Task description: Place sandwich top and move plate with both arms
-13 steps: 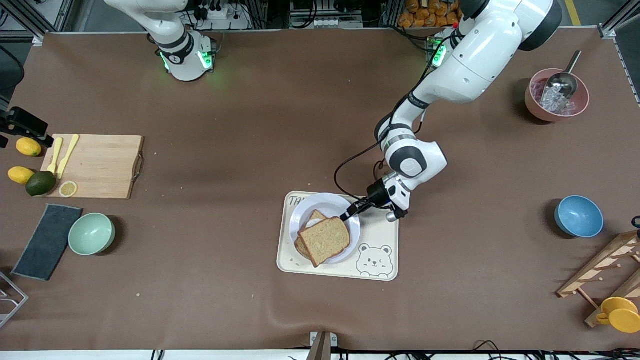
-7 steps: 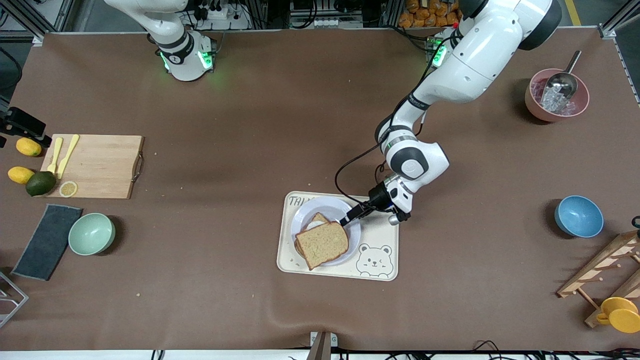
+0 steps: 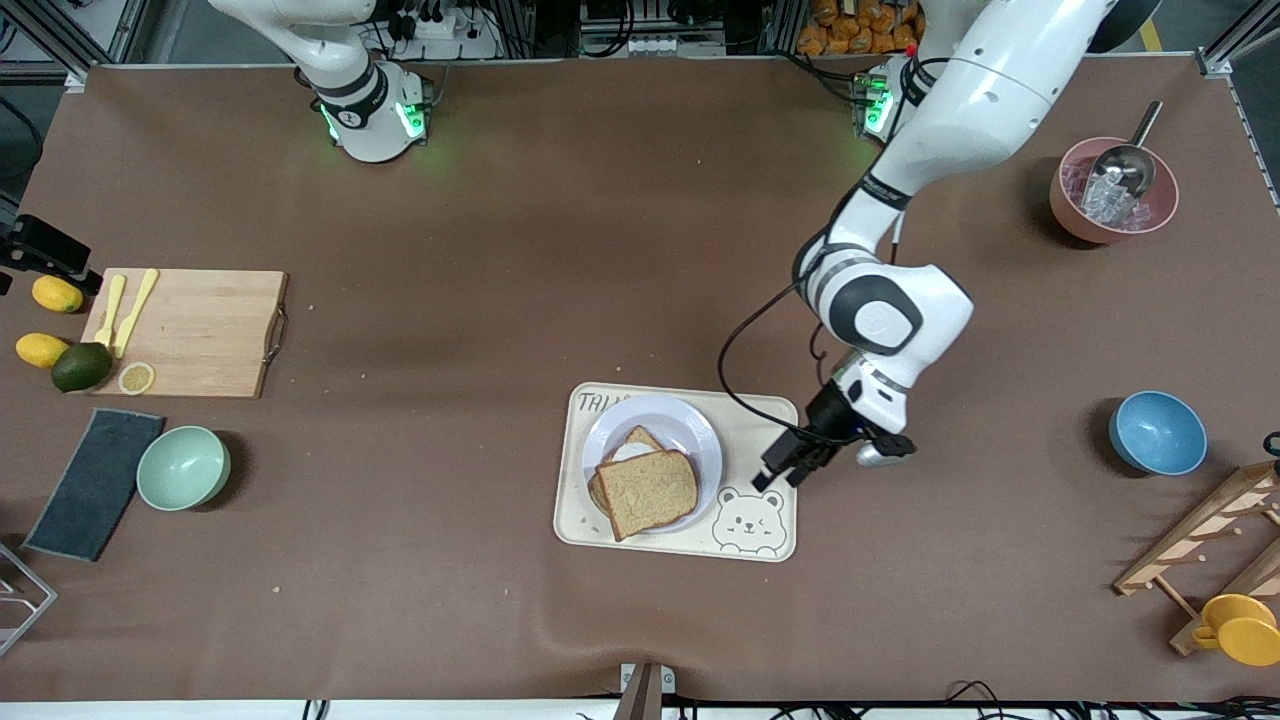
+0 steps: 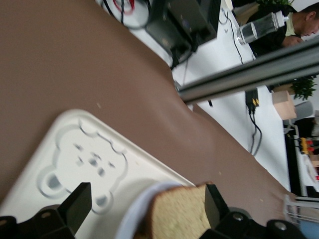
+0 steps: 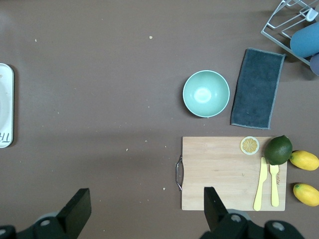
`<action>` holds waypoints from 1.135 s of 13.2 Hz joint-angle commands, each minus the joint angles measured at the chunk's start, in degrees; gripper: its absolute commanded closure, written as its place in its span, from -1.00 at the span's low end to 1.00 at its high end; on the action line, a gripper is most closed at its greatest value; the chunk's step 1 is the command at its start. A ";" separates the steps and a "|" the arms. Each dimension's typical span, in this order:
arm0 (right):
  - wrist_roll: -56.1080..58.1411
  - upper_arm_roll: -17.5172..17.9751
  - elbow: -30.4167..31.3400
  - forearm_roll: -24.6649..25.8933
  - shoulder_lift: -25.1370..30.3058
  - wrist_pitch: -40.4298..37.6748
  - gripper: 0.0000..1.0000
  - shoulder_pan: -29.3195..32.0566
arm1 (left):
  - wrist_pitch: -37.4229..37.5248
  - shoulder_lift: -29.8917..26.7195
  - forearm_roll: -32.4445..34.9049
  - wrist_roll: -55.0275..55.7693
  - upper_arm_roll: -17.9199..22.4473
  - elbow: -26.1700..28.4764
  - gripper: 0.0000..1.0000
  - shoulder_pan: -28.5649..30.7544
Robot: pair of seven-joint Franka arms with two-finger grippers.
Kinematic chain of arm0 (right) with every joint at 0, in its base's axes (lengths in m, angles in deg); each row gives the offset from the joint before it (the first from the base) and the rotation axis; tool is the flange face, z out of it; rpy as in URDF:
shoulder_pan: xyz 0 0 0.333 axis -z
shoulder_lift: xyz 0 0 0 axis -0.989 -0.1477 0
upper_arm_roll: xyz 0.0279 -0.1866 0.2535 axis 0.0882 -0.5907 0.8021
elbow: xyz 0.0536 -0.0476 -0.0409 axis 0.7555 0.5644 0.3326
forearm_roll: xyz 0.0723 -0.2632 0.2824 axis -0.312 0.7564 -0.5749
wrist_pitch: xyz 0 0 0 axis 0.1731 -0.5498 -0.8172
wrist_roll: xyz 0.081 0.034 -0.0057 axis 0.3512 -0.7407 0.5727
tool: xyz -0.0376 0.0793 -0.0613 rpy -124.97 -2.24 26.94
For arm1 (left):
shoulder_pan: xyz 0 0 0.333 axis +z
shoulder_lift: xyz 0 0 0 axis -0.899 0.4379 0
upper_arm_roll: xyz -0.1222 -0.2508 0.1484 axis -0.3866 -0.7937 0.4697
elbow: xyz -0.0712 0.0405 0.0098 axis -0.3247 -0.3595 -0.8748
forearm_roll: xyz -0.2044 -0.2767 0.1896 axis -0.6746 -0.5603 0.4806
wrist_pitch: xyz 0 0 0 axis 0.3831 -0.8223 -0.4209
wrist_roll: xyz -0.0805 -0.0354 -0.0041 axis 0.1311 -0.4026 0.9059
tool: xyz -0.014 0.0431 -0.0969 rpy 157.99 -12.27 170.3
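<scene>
The sandwich top lies flat on the plate, over a lower bread slice whose edge and a bit of white show from under it. The plate sits on the cream bear tray. My left gripper is open and empty, over the tray's edge toward the left arm's end, apart from the plate. In the left wrist view my left gripper frames the bread's corner, the plate rim and the tray. My right gripper is open and empty, high over bare table beside the cutting board.
The cutting board with yellow cutlery, lemons, an avocado, a green bowl and a dark cloth lie at the right arm's end. A blue bowl, a pink bowl with a scoop and a wooden rack lie at the left arm's end.
My left gripper has drawn away from the bread's corner and off the plate, toward the left arm's end of the tray. The sandwich top has settled squarer on the plate.
</scene>
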 commanded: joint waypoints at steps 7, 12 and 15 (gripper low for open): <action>-0.63 0.87 -0.29 -0.01 -0.02 -0.65 -1.00 1.19 | 4.20 -8.90 36.60 -0.48 0.93 13.62 -1.00 16.48; -0.63 0.87 -0.20 -0.01 -0.02 -0.65 -1.00 1.27 | 27.83 -14.17 65.09 12.99 4.43 12.41 -1.00 24.04; -0.63 0.87 -0.11 -0.01 -0.02 -0.65 -1.00 1.36 | 43.74 -15.58 85.61 31.19 4.45 3.98 -1.00 25.19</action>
